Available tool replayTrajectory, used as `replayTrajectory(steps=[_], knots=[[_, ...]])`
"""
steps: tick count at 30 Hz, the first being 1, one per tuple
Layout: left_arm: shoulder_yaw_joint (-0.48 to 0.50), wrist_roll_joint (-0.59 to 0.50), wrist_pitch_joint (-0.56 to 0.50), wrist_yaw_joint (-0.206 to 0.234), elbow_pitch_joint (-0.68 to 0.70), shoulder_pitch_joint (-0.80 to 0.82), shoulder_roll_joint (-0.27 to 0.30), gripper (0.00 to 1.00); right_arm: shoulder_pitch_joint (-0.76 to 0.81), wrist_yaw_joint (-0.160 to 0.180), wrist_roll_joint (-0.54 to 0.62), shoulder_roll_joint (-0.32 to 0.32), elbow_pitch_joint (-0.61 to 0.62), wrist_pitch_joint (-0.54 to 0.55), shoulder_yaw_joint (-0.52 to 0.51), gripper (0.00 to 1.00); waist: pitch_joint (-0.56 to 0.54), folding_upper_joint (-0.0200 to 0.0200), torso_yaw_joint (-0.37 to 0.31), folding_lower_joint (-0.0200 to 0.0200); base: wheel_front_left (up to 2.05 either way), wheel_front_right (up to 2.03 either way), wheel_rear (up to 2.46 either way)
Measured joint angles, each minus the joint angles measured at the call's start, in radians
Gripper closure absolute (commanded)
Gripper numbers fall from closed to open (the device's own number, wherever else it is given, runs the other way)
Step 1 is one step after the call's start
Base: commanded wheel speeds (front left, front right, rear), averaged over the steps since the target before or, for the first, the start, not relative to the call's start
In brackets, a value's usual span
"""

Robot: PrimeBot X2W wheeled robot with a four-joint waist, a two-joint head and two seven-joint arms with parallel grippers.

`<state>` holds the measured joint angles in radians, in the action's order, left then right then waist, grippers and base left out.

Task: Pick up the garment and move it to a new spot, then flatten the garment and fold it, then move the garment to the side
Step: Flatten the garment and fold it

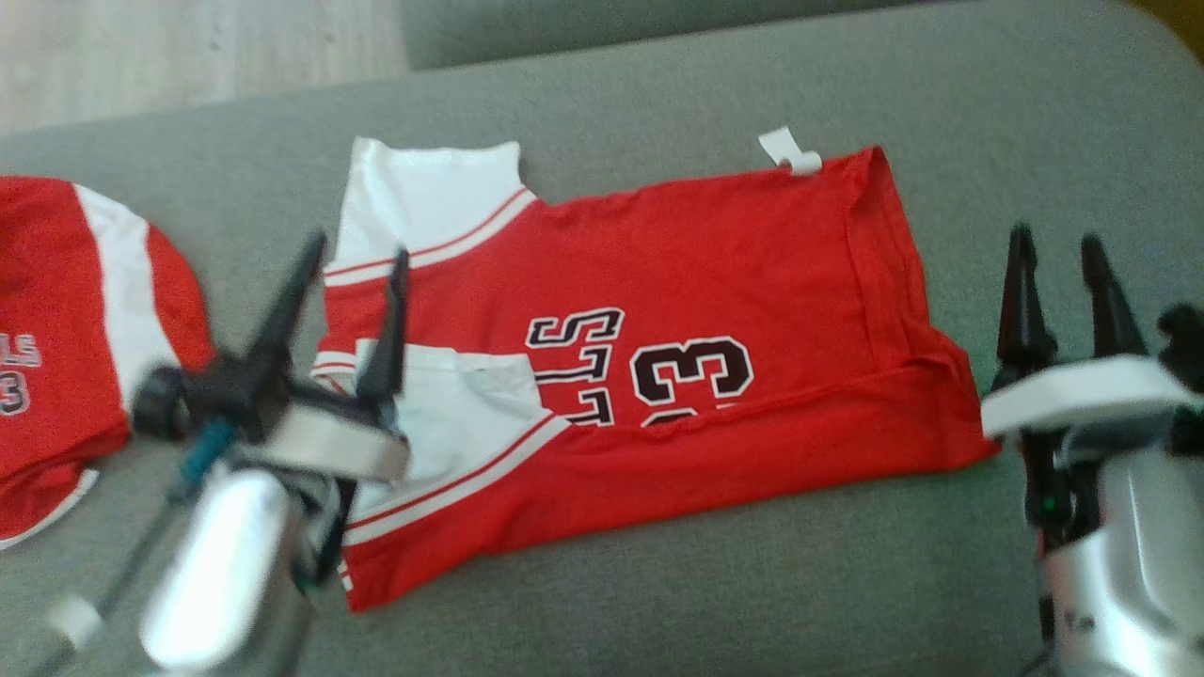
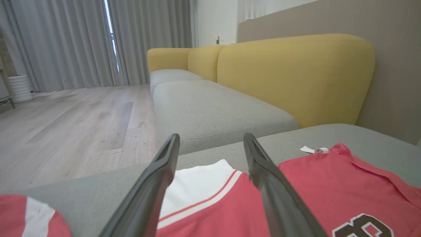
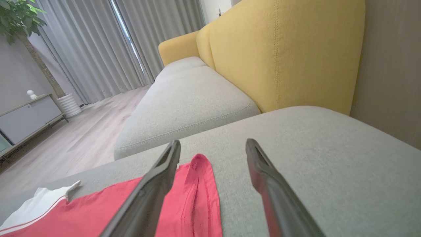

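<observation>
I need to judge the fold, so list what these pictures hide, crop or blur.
Jersey print: head view, lower half tucked under the folded edge.
Jersey's lower sleeve: head view, partly behind the left gripper.
Second red garment: head view, cut by the left edge.
White tag: head view, too blurred to read.

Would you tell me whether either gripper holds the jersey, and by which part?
Nothing is held: the left gripper and right gripper are open, the red jersey lying free.
</observation>
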<state>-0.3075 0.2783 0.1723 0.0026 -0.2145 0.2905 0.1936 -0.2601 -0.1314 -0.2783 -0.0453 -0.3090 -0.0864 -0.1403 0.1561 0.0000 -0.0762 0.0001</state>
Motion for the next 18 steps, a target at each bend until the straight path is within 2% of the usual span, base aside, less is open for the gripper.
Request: replayTrajectory(steps=[6,7,9,13,18], knots=[[-0.017,0.017,-0.154,-0.105,-0.101,0.224,0.104,0.0,-0.126,0.0,0.018,-0.001,-0.012,0.0,0.025,0.0,0.089,0.0,-0.036,0.0002,0.0,0.0,0.0],[-0.038,0.036,-0.217,-0.125,-0.152,0.302,0.146,0.0,-0.153,0.0,0.029,-0.001,-0.017,0.0,0.04,0.0,0.118,0.0,-0.049,0.0002,0.0,0.0,0.0],[-0.084,0.067,-0.283,-0.128,-0.194,0.381,0.195,0.0,-0.182,0.0,0.032,-0.001,-0.018,0.002,0.05,0.0,0.149,0.0,-0.063,0.0002,0.0,0.0,0.0],[-0.256,0.191,-0.386,-0.135,-0.212,0.525,0.299,0.0,-0.249,0.0,0.032,-0.001,-0.02,0.002,0.082,0.0,0.205,0.0,-0.094,0.0002,0.0,0.0,0.0],[-0.383,0.327,-0.477,-0.135,-0.273,0.66,0.396,0.0,-0.31,0.0,0.022,-0.002,-0.021,-0.002,0.093,0.0,0.271,-0.0001,-0.128,0.0002,0.0,0.0,0.0]])
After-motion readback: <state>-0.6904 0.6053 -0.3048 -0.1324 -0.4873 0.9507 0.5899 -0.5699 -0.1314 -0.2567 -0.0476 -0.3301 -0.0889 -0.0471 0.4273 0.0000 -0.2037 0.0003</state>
